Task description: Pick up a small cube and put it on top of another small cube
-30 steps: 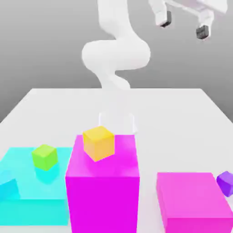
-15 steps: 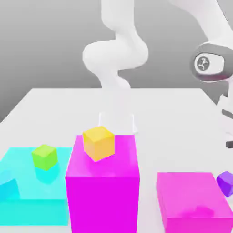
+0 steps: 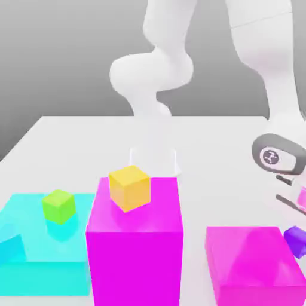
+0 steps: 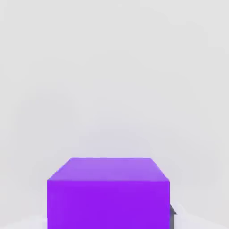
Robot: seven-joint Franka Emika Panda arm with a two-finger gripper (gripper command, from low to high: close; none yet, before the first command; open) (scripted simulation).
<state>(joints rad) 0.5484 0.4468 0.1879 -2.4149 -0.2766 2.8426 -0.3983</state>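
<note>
The purple cube [image 4: 108,193] has no long axis: its sides look equal, and it sits square and upright, one flat face turned to the hand camera and its top face level. In the hand view it lies directly between the jaws, with a dark finger pad [image 4: 171,214] against one of its sides. The jaws are clenched on the cube. In the exterior view the purple cube [image 3: 296,239] rests on the white table [image 3: 72,137] at the exterior view's right edge, just beside the low magenta block [image 3: 251,263], with the arm's wrist [image 3: 276,156] low above it.

A second ago the gripper hung high above the table with its fingers spread wide. Half a second ago the wrist was already coming down on the exterior view's right. Now the arm has sunk to the cube and the fingers have closed. The cube itself has not shifted.

All the blocks are smooth, glossy, sharp-edged solids. The small cyan cube [image 3: 11,246] sits well apart from the jaws, at the exterior view's left edge on a wide flat cyan slab [image 3: 36,263]. A lime green cube [image 3: 58,205] stands on the same slab, and a yellow cube [image 3: 129,187] is turned corner-forward on the tall magenta block [image 3: 134,257].
</note>
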